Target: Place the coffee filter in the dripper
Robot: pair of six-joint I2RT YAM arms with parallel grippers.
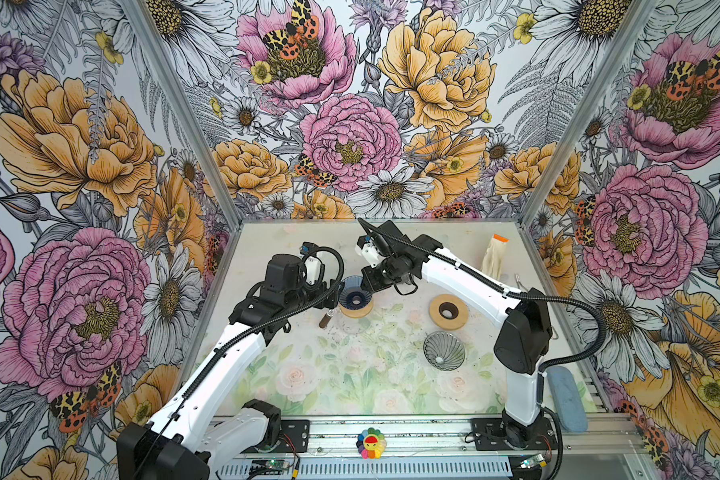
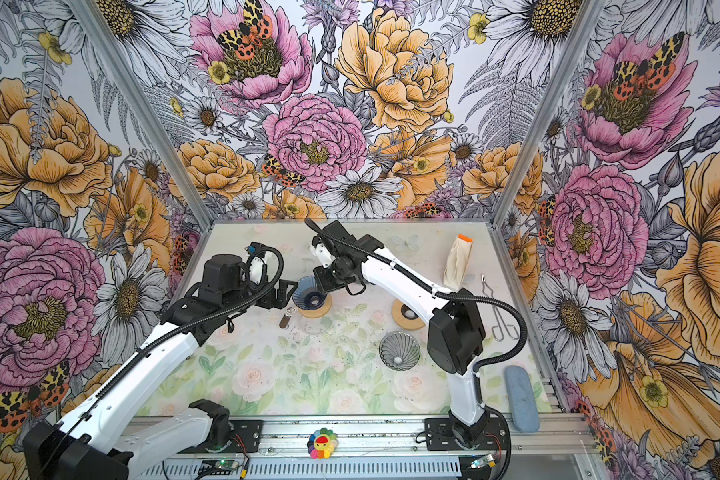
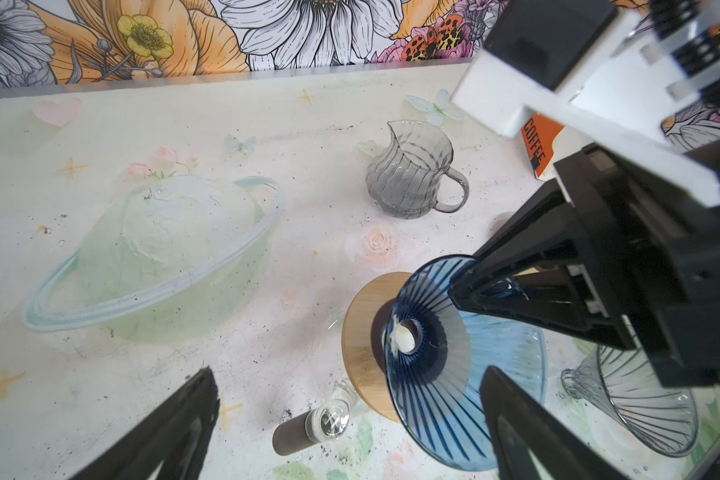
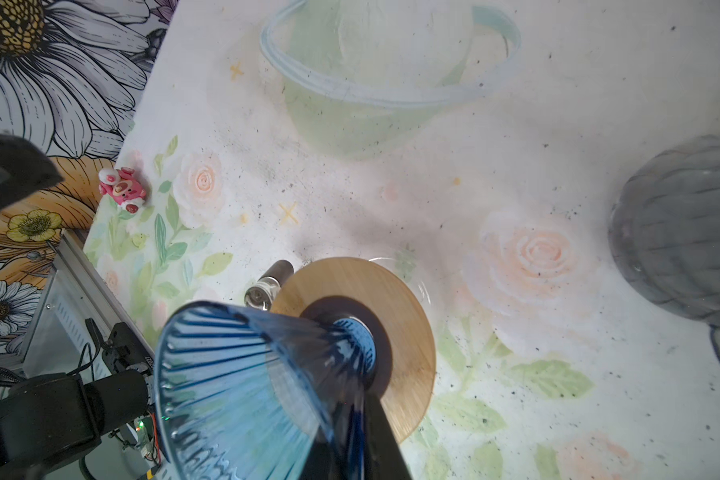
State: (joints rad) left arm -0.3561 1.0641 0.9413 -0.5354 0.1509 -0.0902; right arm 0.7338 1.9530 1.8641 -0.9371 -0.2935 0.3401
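Left pincer point(image 1: 331, 294) is parked just left of the blue dripper point(image 1: 350, 291), fingers spread about as wide as they go, nothing in them. Just left of the dripper and a bit in front lies a short brown cylinder point(image 1: 324, 321) with a clear glass end.

The dripper itself sits in a wooden collar point(image 1: 356, 312) on top of a clear glass carafe point(image 1: 352, 327). In the left wrist view no coffee filter shows. The dripper's cone is empty.

Right pincer point(image 1: 364, 286) meets the dripper's rim from the right, fingers nearly together with only a thin gap. Honestly can't tell if they're pinching the rim or nothing at all.

Right of the dripper, and apart from it, a second wooden ring point(image 1: 448, 311) lies flat on the worktop point(image 1: 350, 386). A grey ribbed glass dripper point(image 1: 444, 351) sits right of the blue one and further forward.

Well right of the blue dripper and behind it stands a filter pack point(image 1: 494, 258) with an orange COFFEE header. Beyond that to the right are metal tongs point(image 2: 500, 309). Far right and forward of the dripper, a blue pad point(image 1: 566, 399) lies at the worktop's edge.
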